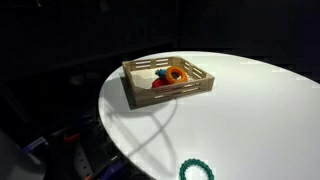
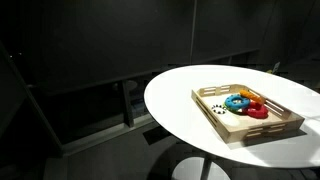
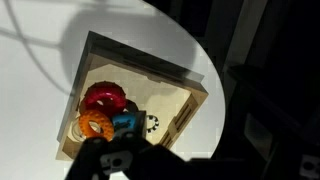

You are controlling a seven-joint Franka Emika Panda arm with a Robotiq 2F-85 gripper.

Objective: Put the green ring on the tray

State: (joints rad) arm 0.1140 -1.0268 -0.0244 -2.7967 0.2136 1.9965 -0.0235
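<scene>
Green ring: the teal-green ring [image 1: 196, 170] lay flat on the white round tabletop [image 1: 250, 110], near the table's edge at the bottom of an exterior view. Its beaded rim and open centre were visible.
Ring against tray: the ring was outside the tray [image 1: 170, 95] and well apart from it, with bare tabletop between them.
Tray: the light-wood tray [image 2: 268, 130] with slatted sides stood on the tabletop [image 2: 180, 90] in both exterior views. The wrist view looked down on the tray [image 3: 150, 90] from above, with the tabletop [image 3: 30, 110] around it.
Inside the tray: an orange ring [image 3: 95, 125], a red ring [image 3: 102, 97] and a blue piece [image 3: 125, 123] lay close together in one group towards one end. They showed also in an exterior view as orange [image 2: 250, 96], red [image 2: 257, 111] and blue [image 2: 238, 102].
Small piece: a little dark beaded thing [image 3: 150, 125] lay just beside the blue piece (too small to name it better).
Jaws: they showed only as a dark, blurred shape at the bottom edge of the wrist view, over the end of the tray where the rings lay. I could not tell whether they were open or closed.
Shadow: a thin curved shadow [image 1: 150, 125] crossed the tabletop in front of the tray.
Surroundings: the room around the table was dark.
</scene>
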